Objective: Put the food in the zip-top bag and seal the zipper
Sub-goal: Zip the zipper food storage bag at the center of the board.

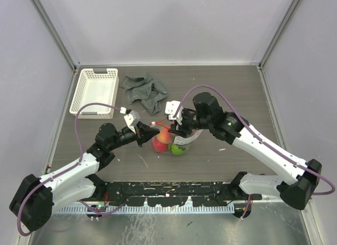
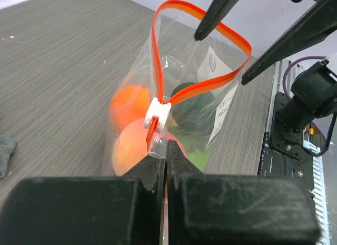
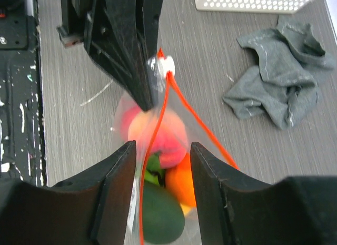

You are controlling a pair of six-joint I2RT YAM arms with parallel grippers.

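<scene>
The zip-top bag (image 1: pixel 172 140) stands upright mid-table with the food (image 1: pixel 164 142) inside: orange (image 2: pixel 129 101), peach-pink (image 2: pixel 131 150), dark green (image 3: pixel 160 218) and bright green pieces. The zipper (image 2: pixel 158 60) gapes in a loop, its white slider (image 2: pixel 158 114) at the left end. My left gripper (image 2: pixel 167 150) is shut on the bag's corner just below the slider; it also shows in the top view (image 1: pixel 150 133). My right gripper (image 3: pixel 160 150) is open over the bag's mouth at the other end, with one zipper strip (image 3: pixel 150 150) between its fingers; it shows in the top view too (image 1: pixel 181 126).
A grey cloth (image 1: pixel 143 91) lies crumpled at the back centre, and a white lattice basket (image 1: pixel 95 90) stands at the back left. Both also show in the right wrist view, the cloth (image 3: pixel 279 76) and the basket (image 3: pixel 253 0). Walls close in the table.
</scene>
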